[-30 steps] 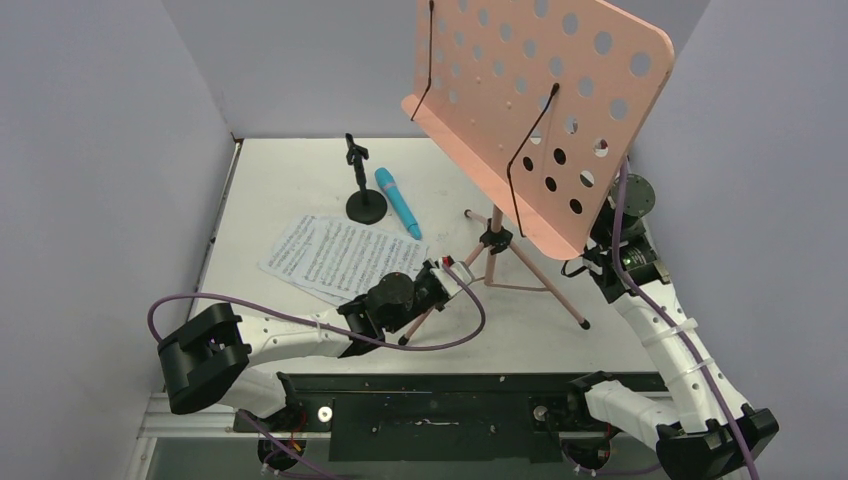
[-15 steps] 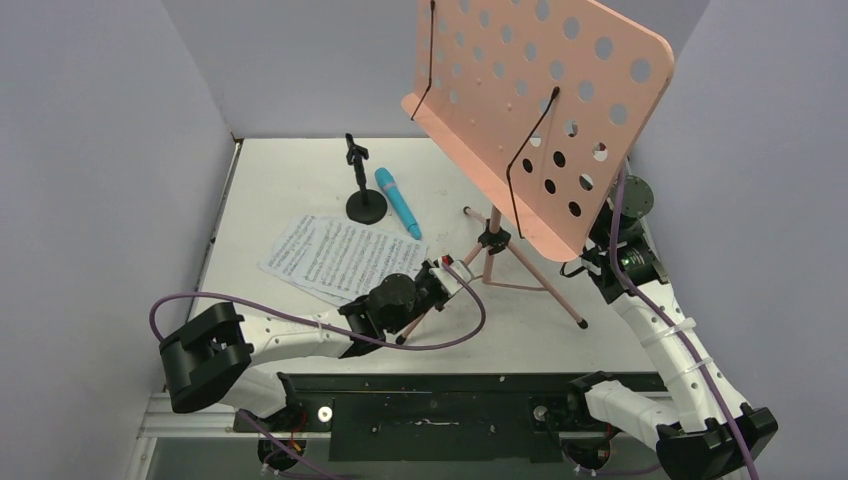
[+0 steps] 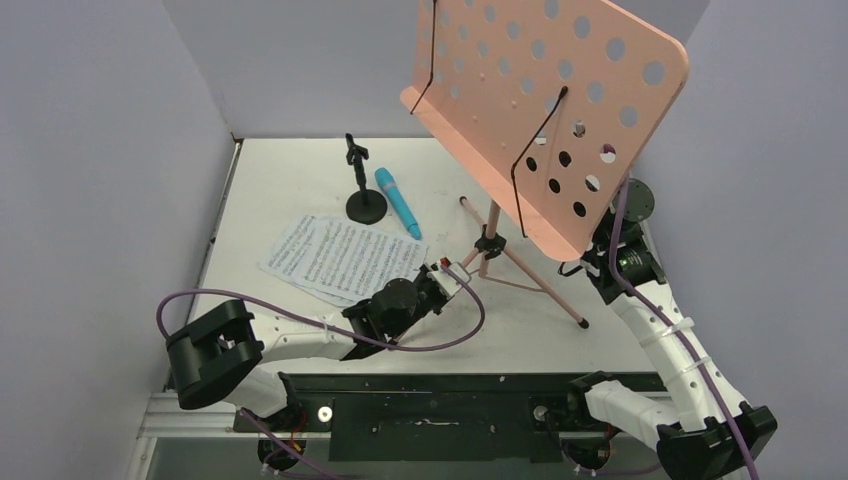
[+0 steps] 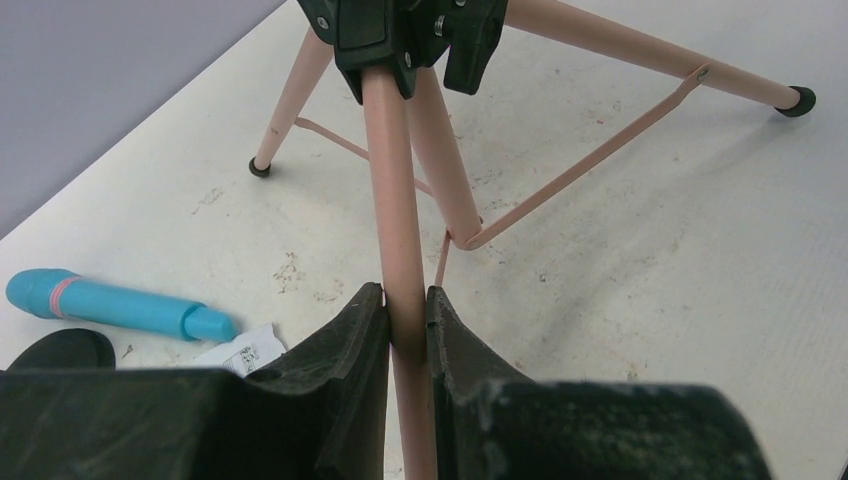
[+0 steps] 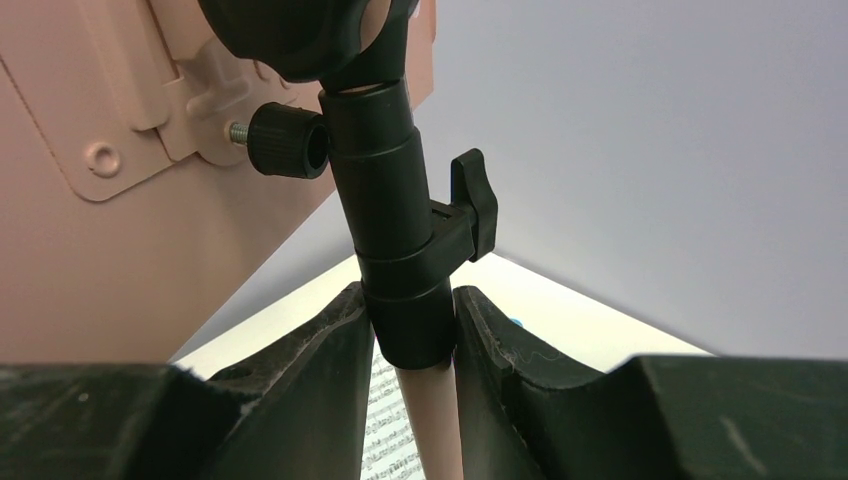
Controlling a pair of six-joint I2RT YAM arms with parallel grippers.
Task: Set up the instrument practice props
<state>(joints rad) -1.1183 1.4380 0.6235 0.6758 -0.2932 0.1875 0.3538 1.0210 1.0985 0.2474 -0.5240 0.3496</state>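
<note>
The pink perforated music stand (image 3: pixel 520 90) rises over the right half of the table on its tripod legs (image 4: pixel 640 110). My left gripper (image 4: pixel 407 300) is shut on the nearest leg (image 4: pixel 395 200), below the black hub (image 3: pixel 487 243). My right gripper (image 5: pixel 412 300) is shut on the black collar (image 5: pixel 395 230) of the upright pole, just under the pink desk; in the top view it (image 3: pixel 600 255) is partly hidden behind the desk. White sheet-music pages (image 3: pixel 335 258) lie flat at left. The blue microphone (image 3: pixel 398 202) lies beside the small black mic stand (image 3: pixel 364 200).
Grey walls (image 3: pixel 100 150) close the table on the left, back and right. Purple cables (image 3: pixel 300 320) loop along both arms. A black rail (image 3: pixel 430 400) runs across the near edge between the arm bases.
The stand's desk has shifted slightly to the right, and the hub has moved slightly left. Both grippers keep their hold; the left arm shifted a little with the leg.
</note>
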